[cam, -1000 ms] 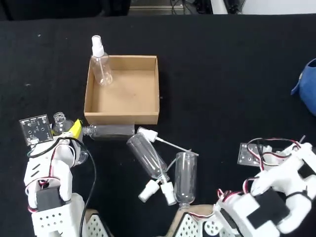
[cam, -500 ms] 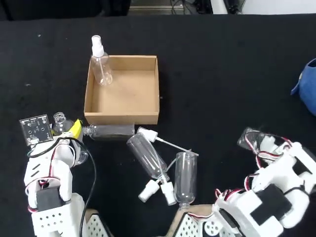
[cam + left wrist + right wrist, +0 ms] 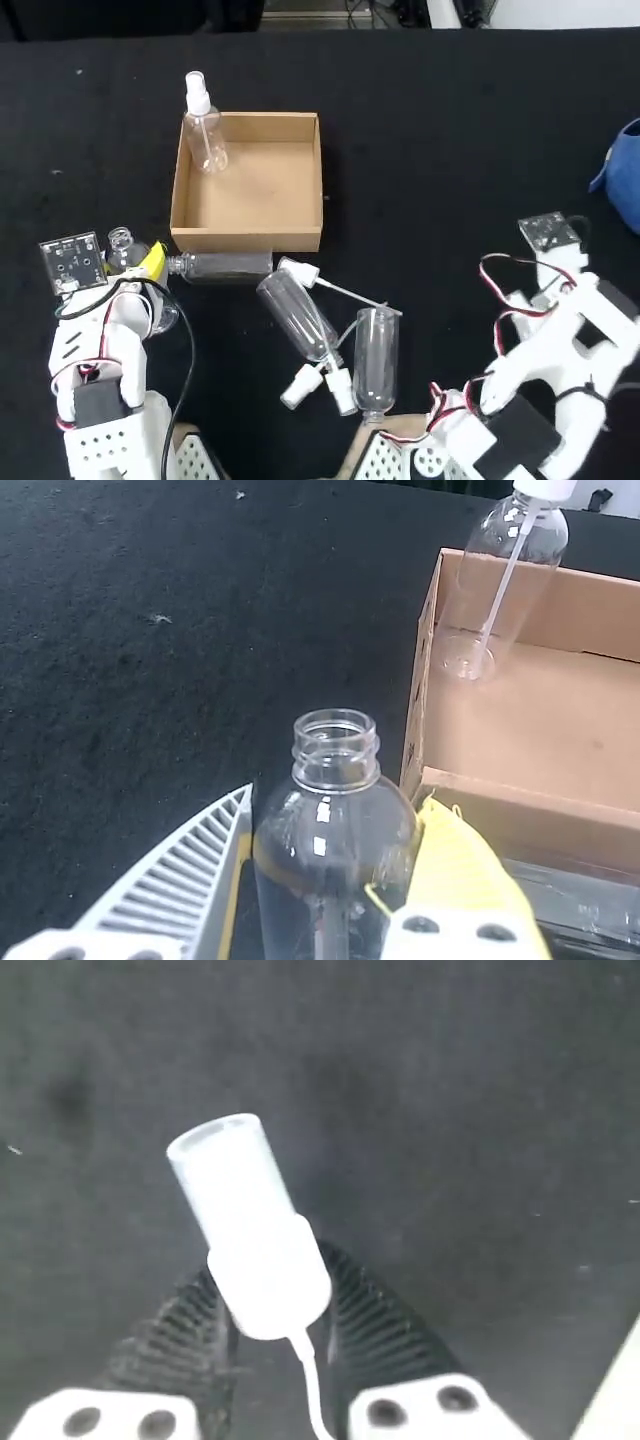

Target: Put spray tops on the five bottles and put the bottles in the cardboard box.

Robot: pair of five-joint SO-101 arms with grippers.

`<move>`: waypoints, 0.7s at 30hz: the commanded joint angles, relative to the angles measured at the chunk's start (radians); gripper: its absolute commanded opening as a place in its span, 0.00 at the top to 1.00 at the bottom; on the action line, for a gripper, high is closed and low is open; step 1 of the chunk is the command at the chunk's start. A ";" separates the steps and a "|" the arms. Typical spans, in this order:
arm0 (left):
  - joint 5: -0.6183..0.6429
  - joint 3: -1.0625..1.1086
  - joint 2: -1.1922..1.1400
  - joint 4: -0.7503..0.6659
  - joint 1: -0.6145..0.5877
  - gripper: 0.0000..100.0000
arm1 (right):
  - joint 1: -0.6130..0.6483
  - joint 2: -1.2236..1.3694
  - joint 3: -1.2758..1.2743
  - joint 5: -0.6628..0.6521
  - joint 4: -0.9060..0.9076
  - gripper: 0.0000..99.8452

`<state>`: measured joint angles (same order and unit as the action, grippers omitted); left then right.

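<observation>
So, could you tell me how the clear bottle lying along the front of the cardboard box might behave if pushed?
That bottle is round and lying on its side, so it would probably roll. It looks empty, so it is likely light and easily shoved.

R jaws clamped on white spray top (image 3: 252, 1245), thin tube (image 3: 312, 1400) attached; black table (image 3: 480, 1110) behind.

Lighting even and diffuse from overhead, moderately bright; black tablecloth (image 3: 450, 150) matte and light-absorbing, shadows barely discernible; cardboard box (image 3: 245, 238) floor evenly lit, inner walls a shade darker; open-necked bottle (image 3: 335, 830) with small white highlights on shoulder and rim; spray top (image 3: 250, 1230) bright white, soft shading along one side
</observation>
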<state>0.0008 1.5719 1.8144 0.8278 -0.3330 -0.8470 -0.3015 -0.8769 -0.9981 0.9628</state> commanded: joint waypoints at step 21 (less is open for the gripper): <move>0.000 -0.016 0.012 -0.014 0.002 0.97 | 0.160 -0.062 -0.016 -0.221 -0.196 0.74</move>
<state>0.0008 1.5719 1.8144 0.8278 -0.3330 -0.6997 -0.3184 -0.9398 -1.1638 0.8861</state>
